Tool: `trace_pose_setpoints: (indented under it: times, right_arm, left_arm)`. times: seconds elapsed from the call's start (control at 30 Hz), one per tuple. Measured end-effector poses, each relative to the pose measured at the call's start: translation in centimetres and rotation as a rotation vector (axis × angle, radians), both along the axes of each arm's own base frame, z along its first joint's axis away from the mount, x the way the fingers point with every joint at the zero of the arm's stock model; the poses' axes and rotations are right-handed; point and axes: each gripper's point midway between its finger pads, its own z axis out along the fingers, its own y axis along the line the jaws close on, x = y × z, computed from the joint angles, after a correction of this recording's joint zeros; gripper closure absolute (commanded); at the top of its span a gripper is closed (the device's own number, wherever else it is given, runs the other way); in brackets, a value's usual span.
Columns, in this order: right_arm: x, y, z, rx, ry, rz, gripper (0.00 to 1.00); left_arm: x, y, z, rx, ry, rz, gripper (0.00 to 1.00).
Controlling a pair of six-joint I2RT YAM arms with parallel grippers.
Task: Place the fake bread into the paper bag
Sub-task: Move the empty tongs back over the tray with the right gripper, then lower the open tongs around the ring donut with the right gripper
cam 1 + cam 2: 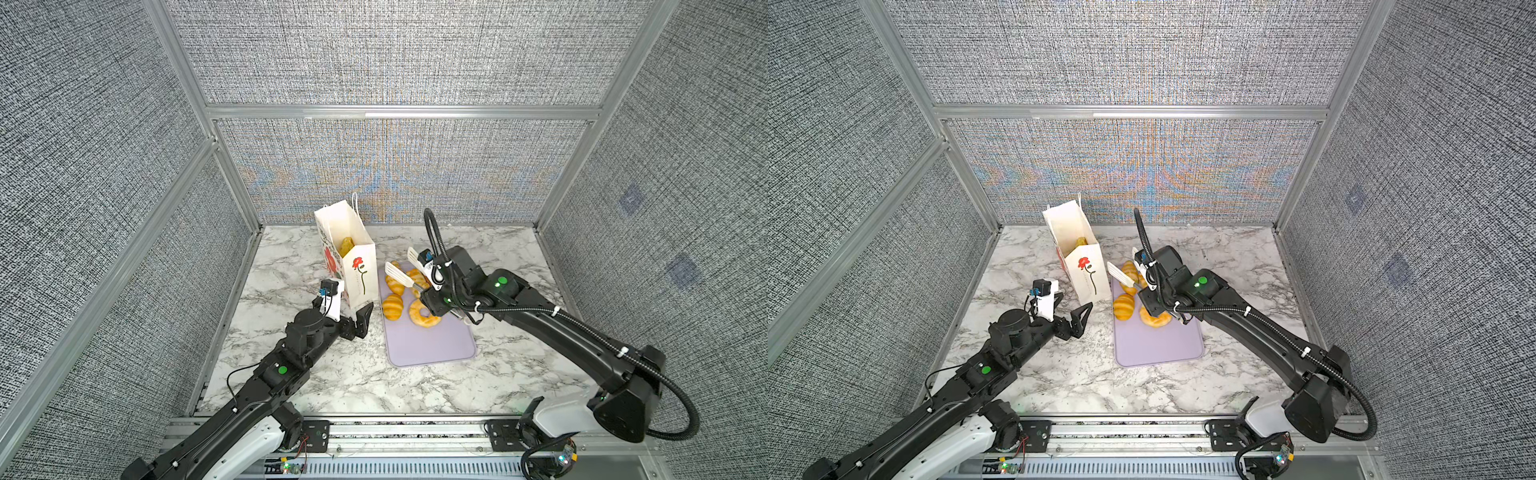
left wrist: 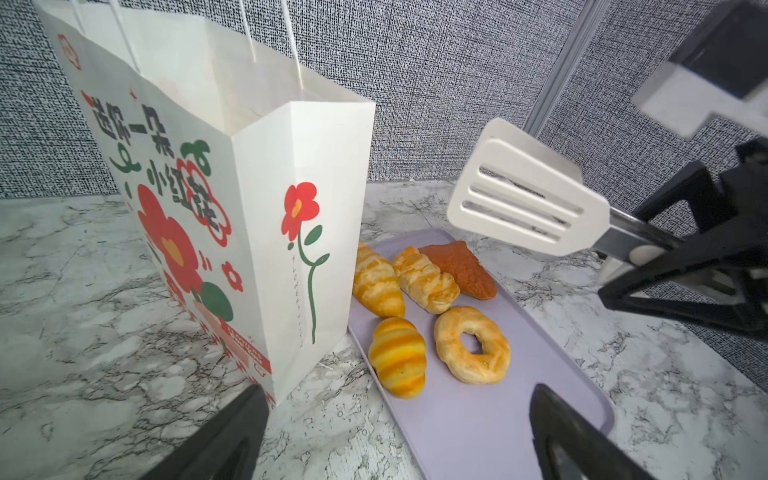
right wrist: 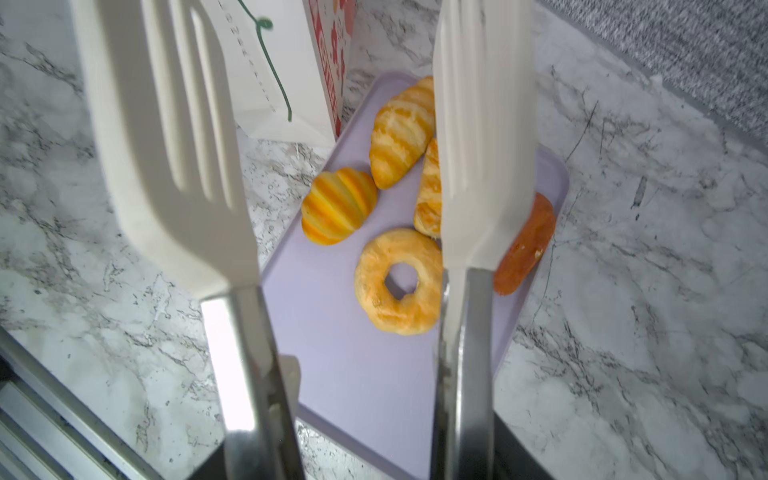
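Observation:
The white paper bag [image 1: 349, 253] [image 1: 1077, 253] [image 2: 249, 187] stands open at the back, with one yellow piece of fake bread [image 1: 346, 246] inside. On the lavender tray [image 1: 432, 345] [image 2: 478, 424] lie a ring doughnut [image 2: 471, 345] [image 3: 399, 282], a striped bun [image 2: 397, 357] [image 3: 338, 205], two croissants [image 2: 376, 282] [image 2: 426, 280] and a brown triangular pastry [image 2: 461, 266]. My right gripper [image 1: 432, 297] [image 3: 365, 449] is shut on white-bladed steel tongs [image 1: 399, 274] [image 2: 528, 199]. Their blades hang apart and empty above the pastries. My left gripper [image 1: 1075, 301] [image 2: 397, 411] is open by the bag's near corner.
The marble table [image 1: 332, 374] is walled by grey fabric panels on three sides, with an aluminium rail [image 1: 415, 432] along the front edge. The bag's cord handles [image 2: 291, 50] stick up at its far rim. The tray touches the bag's right side.

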Motion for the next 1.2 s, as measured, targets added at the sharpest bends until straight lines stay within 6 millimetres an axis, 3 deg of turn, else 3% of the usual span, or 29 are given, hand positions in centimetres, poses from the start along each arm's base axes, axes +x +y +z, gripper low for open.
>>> trace_pose_setpoints:
  times: [0.23, 0.43, 0.8, 1.2]
  right_arm:
    - [-1.7, -2.8, -5.1, -0.131, 0.109, -0.06, 0.5]
    - [-2.9, -4.0, -7.9, -0.213, 0.189, -0.073, 0.51]
    - [-5.2, -4.8, -10.5, -0.298, 0.277, -0.06, 0.54]
    - [-5.8, -4.4, -11.7, -0.35, 0.307, -0.042, 0.57]
  left_arm:
    - [-0.1, -0.6, -1.6, -0.008, 0.038, -0.003, 0.01]
    - [-0.3, -1.0, -2.8, -0.012, 0.066, -0.013, 0.01]
    - [-1.5, -1.7, -5.5, -0.04, 0.146, -0.041, 0.01]
    - [-2.7, -4.3, -8.3, -0.015, 0.223, -0.116, 0.01]
